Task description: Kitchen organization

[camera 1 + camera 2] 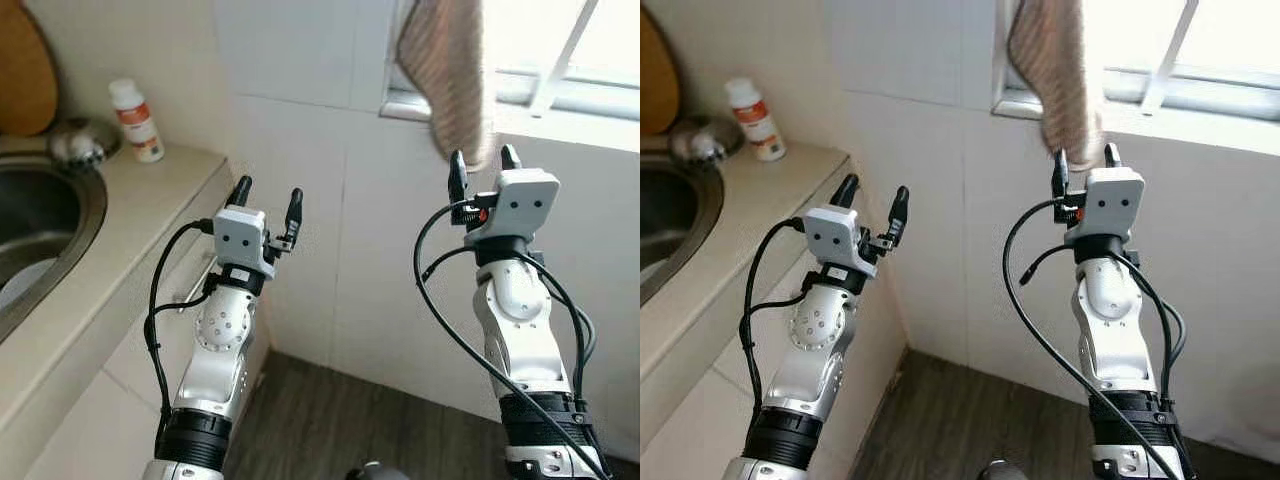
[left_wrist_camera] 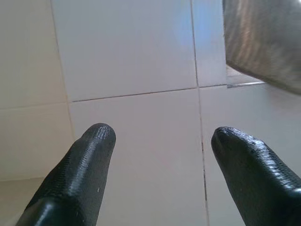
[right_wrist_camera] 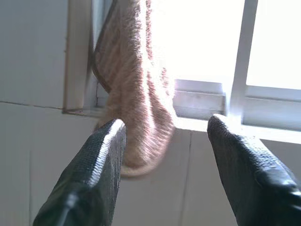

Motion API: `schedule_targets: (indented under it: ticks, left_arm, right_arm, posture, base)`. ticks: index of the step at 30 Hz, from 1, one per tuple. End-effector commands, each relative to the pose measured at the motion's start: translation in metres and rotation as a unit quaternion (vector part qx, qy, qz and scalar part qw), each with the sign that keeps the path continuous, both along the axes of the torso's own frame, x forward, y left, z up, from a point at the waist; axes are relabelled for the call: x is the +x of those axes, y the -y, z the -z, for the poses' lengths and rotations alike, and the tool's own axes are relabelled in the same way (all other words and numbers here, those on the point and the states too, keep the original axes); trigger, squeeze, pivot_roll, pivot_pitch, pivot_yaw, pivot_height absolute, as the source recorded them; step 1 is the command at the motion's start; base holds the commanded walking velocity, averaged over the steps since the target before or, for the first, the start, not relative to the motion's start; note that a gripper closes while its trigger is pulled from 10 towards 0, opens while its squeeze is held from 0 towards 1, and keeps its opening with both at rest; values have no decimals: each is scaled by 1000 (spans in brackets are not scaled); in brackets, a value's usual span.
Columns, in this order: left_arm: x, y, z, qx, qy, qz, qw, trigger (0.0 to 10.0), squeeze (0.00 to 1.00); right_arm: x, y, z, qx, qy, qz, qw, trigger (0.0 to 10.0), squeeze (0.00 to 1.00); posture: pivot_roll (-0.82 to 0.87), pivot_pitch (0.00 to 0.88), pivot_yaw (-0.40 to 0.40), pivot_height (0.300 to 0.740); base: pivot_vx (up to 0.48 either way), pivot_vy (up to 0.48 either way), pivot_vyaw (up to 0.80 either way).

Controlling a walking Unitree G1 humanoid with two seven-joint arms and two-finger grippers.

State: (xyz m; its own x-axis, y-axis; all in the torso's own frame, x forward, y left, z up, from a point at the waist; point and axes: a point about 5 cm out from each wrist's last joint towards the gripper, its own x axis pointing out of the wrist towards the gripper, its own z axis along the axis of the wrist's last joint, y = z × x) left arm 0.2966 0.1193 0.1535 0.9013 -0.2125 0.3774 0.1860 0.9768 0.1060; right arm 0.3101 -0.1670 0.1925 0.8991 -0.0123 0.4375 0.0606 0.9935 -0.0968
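Note:
A beige-brown towel [image 1: 447,70] hangs down from the window frame over the white tiled wall. My right gripper [image 1: 484,167] is raised just below the towel's lower end, open, with nothing between its fingers; in the right wrist view the towel [image 3: 136,103] hangs ahead of the fingertips [image 3: 109,141]. My left gripper [image 1: 268,200] is raised beside the counter's end, open and empty, pointing at the tiled wall [image 2: 141,70]. The towel's lower edge [image 2: 263,42] shows in the left wrist view.
A beige counter [image 1: 120,230] runs along the left with a steel sink [image 1: 40,220]. A white bottle with an orange label [image 1: 136,120] stands at the counter's back, beside a metal fitting [image 1: 80,145]. A wooden board [image 1: 25,70] leans behind. Dark wood floor [image 1: 330,420] lies below.

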Motion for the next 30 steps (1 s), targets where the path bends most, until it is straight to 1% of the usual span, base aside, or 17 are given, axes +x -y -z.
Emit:
schedule_targets:
  ticks: [1,4,8,14,30]
  left_arm:
    - [0,-2,-1,2,1,-1,1000,10000,0]
    - [0,-2,-1,-1,5,-2,1000,10000,0]
    - [-1,-1,-2,3,10,-2,1000,10000,0]
    - [-1,0,0,12,5,0,1000,10000,0]
    - [0,0,0,13,5,-1,1000,10000,0]
  right_arm:
    - [0,-5,-6,-1,15,-8,1000,10000,0]
    - [0,-5,-6,-2,15,-8,1000,10000,0]
    - [0,-5,-5,-3,15,-8,1000,10000,0]
    - [0,-6,-5,-3,15,-7,1000,10000,0]
    - [0,-4,-6,-4,17,-1,1000,10000,0]
  posture:
    - [-90,0,26,740]
    - [-91,0,25,740]
    - [-91,0,25,740]
    - [-91,0,26,740]
    - [-92,0,24,740]
  base:
    - [0,480,-800]
    - [0,430,-800]
    - [0,0,-800]
    - [0,0,-800]
    - [0,-480,-800]
